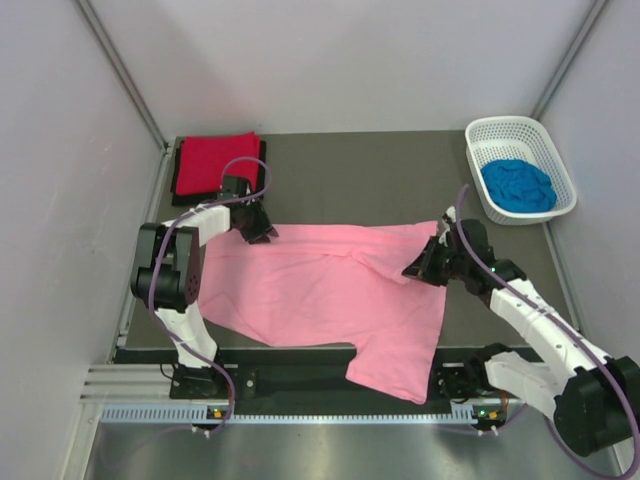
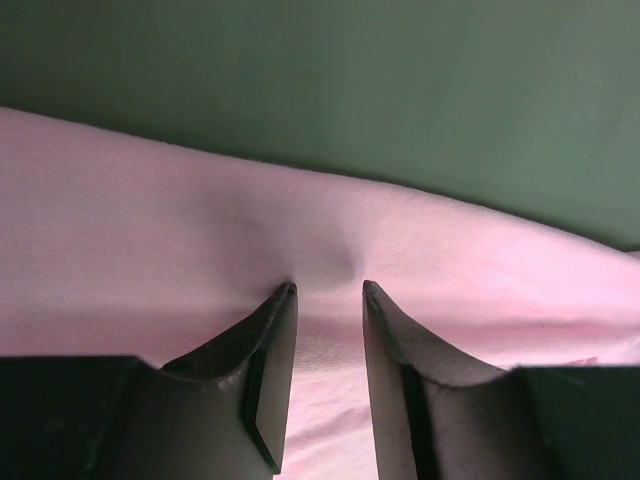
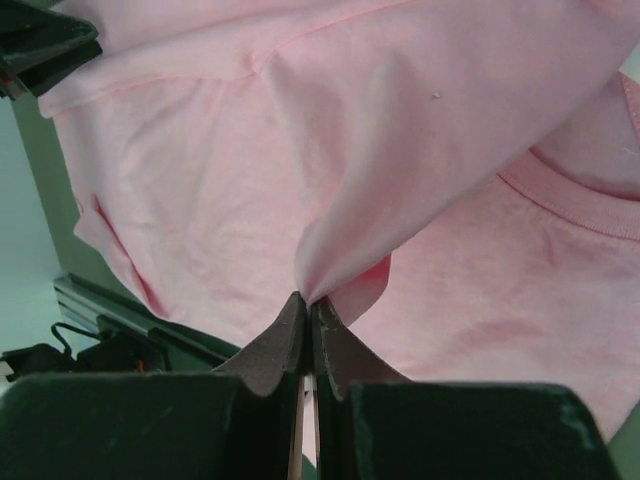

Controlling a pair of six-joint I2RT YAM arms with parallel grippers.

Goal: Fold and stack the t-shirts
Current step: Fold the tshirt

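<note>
- The pink t-shirt [image 1: 320, 290] lies spread across the middle of the table [image 1: 350, 170]. One flap reaches over the near edge at the right.
- The left gripper [image 1: 255, 228] sits at the shirt's far left edge. In the left wrist view its fingers [image 2: 270, 350] are partly spread, with their tips pressing down on the pink cloth [image 2: 200, 230] just inside that edge. A small pucker shows between them, and nothing is clamped.
- The right gripper [image 1: 425, 265] is at the shirt's right side, near the collar. In the right wrist view the gripper [image 3: 308, 300] is pressed together, pinching a raised fold of the pink cloth [image 3: 200, 180] that rises in a peak from its tips.
- The red t-shirt [image 1: 215, 160] lies folded at the far left corner on top of the black t-shirt [image 1: 176, 188], well apart from the right gripper and just beyond the left one.
- The blue t-shirt [image 1: 517, 185] is bunched in the white basket [image 1: 505, 122] at the far right.
</note>
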